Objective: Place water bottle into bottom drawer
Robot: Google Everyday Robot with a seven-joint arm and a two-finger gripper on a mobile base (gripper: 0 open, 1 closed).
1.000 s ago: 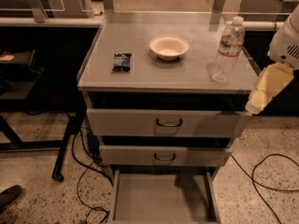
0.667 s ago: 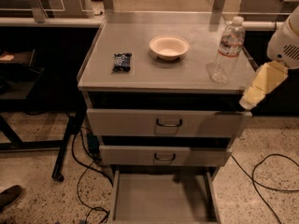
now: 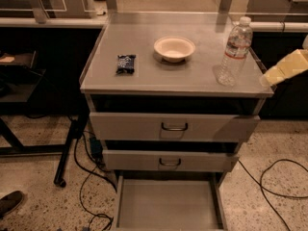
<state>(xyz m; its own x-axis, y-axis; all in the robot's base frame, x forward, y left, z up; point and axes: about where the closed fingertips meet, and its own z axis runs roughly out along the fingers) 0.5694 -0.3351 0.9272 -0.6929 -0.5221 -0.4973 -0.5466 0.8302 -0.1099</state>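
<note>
Dim, warm light is falling from above, brightening the cabinet top (image 3: 144, 42) and glinting on the water bottle (image 3: 234, 52). Black shadow is filling the gaps above the 2 upper drawers (image 3: 139, 126). My gripper (image 3: 278, 73) is glowing pale yellow at the right edge, beside that top.

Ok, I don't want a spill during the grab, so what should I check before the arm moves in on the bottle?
1. Water bottle upright on the cabinet top, cap on: ok.
2. Bottom drawer pulled open: ok.
3. Pincer beside the bottle, level with its middle, apart from it: ok.
4. Bowl and snack packet on the bottle's far side, out of the approach: ok.
5. Bottle held: not ok, not yet gripped.
</note>
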